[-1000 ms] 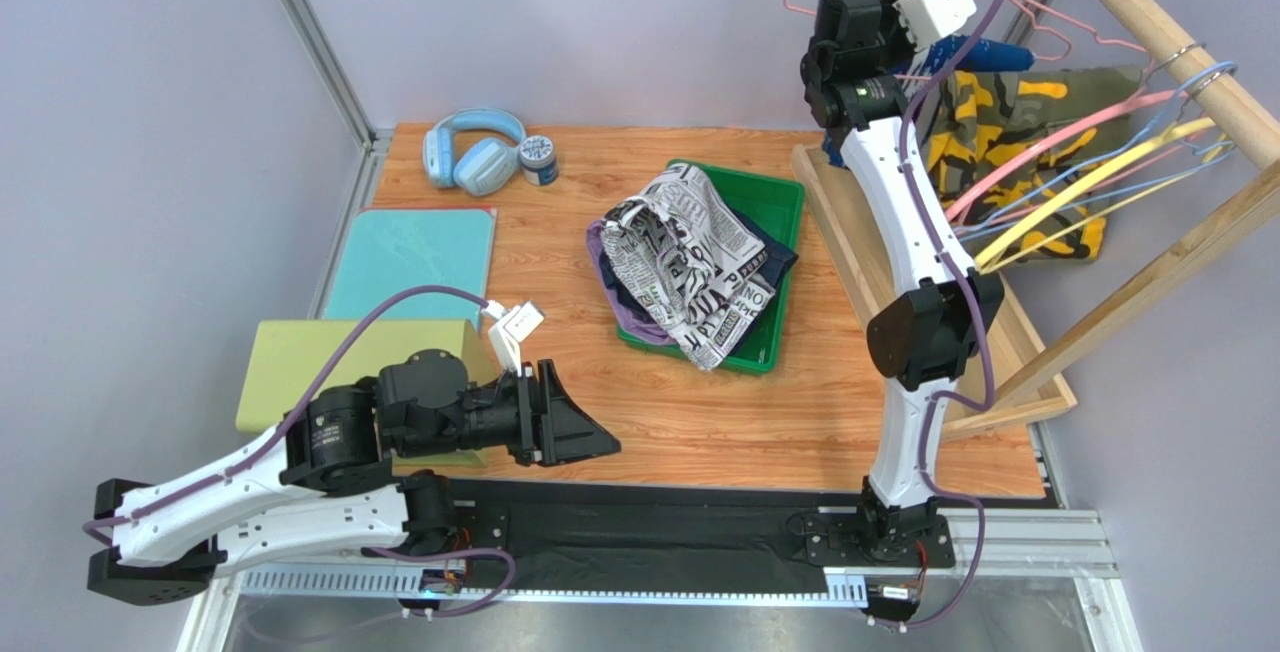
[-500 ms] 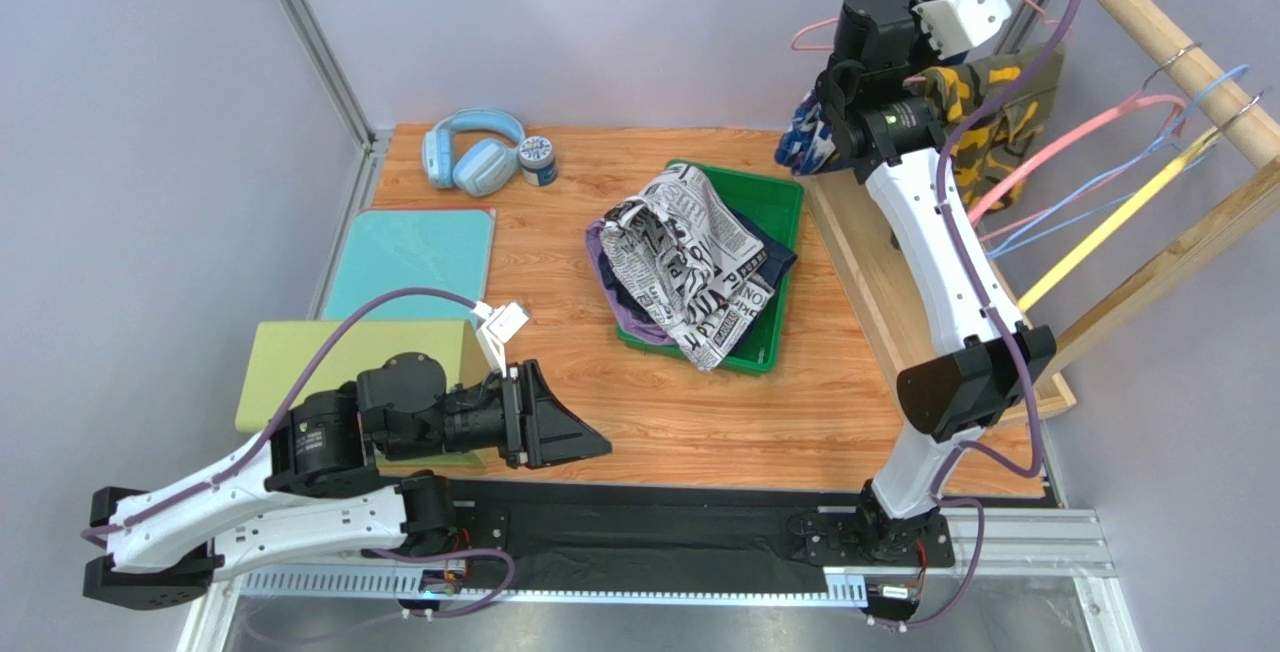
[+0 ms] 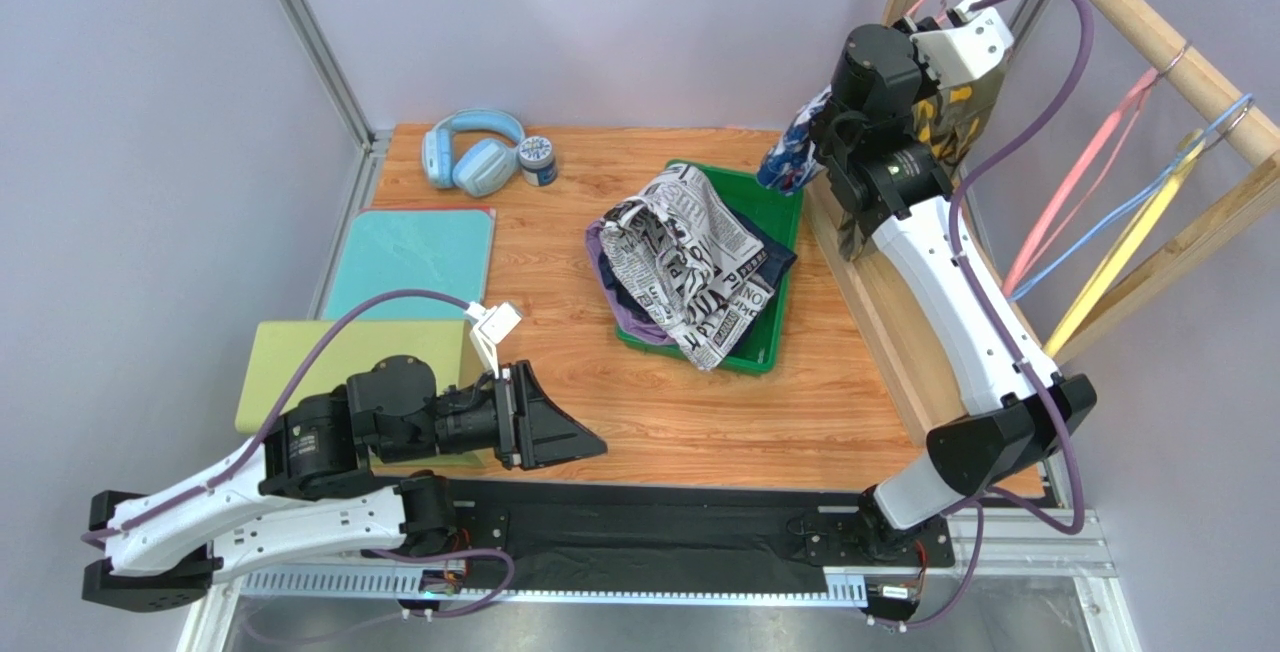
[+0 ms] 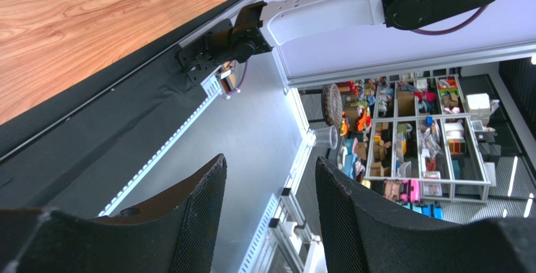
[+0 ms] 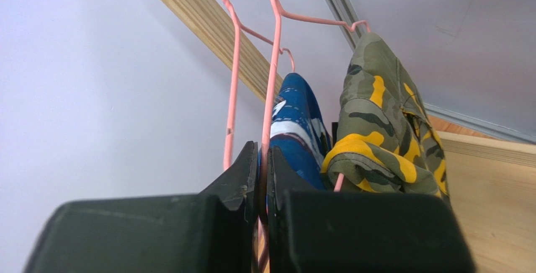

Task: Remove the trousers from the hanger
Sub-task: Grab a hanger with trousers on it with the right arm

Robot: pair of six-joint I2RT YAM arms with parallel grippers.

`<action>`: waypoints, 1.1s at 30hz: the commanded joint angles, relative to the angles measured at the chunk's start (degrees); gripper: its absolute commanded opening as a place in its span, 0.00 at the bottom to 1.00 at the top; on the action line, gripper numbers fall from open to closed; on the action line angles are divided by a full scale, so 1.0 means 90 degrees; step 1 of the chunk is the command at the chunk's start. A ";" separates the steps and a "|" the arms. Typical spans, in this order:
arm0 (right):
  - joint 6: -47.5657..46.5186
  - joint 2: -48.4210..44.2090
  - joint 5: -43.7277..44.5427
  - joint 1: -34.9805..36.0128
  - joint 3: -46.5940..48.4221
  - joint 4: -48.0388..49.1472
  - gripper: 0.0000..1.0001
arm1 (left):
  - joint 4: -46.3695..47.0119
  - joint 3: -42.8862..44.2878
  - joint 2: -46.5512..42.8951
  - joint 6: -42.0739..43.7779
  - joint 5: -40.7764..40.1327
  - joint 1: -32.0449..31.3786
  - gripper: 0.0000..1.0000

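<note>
My right gripper (image 5: 263, 160) is shut on the wire of a pink hanger (image 5: 274, 66), high up by the wooden rack. Camouflage trousers hang on that hanger just behind the jaws, and blue-white-red print trousers hang beside them. From above, the print trousers (image 3: 792, 142) dangle left of the right gripper (image 3: 831, 120), over the far corner of the green tray (image 3: 781, 202). Newsprint trousers (image 3: 684, 255) lie in the tray on top of purple (image 3: 601, 270) and dark denim (image 3: 769, 255) pairs. My left gripper (image 3: 589, 442) is open and empty, low near the front edge.
The wooden rack (image 3: 1187, 52) at the right carries empty pink, blue and yellow hangers (image 3: 1112, 187). Blue headphones (image 3: 469, 150) and a small jar (image 3: 538, 157) sit at the back left. A teal mat (image 3: 409, 262) and a yellow-green block (image 3: 353, 360) lie at the left.
The right arm has moved right and toward the front with the pink hanger, and the print trousers have swung out toward the tray. The empty hangers have swung on the rail. The left arm has barely shifted.
</note>
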 commanded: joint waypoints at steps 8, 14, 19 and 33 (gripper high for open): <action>0.0067 -0.1062 -0.0546 0.0184 0.0217 0.0096 0.00 | 0.0277 -0.0177 -0.0278 -0.0100 0.0038 0.0008 0.60; -0.0859 -0.1170 -0.0926 0.0154 -0.0037 0.1377 0.00 | 0.0374 -0.0206 -0.0249 -0.0110 0.0135 0.0008 0.60; -0.1135 -0.1121 -0.1132 0.0164 0.0314 0.1384 0.00 | 0.0423 -0.0284 -0.0307 -0.0158 0.0204 0.0008 0.60; 0.0115 -0.2690 -0.2284 0.0564 -0.0661 -0.0871 0.00 | 0.0501 -0.0216 -0.0376 -0.0051 0.0028 -0.0001 0.60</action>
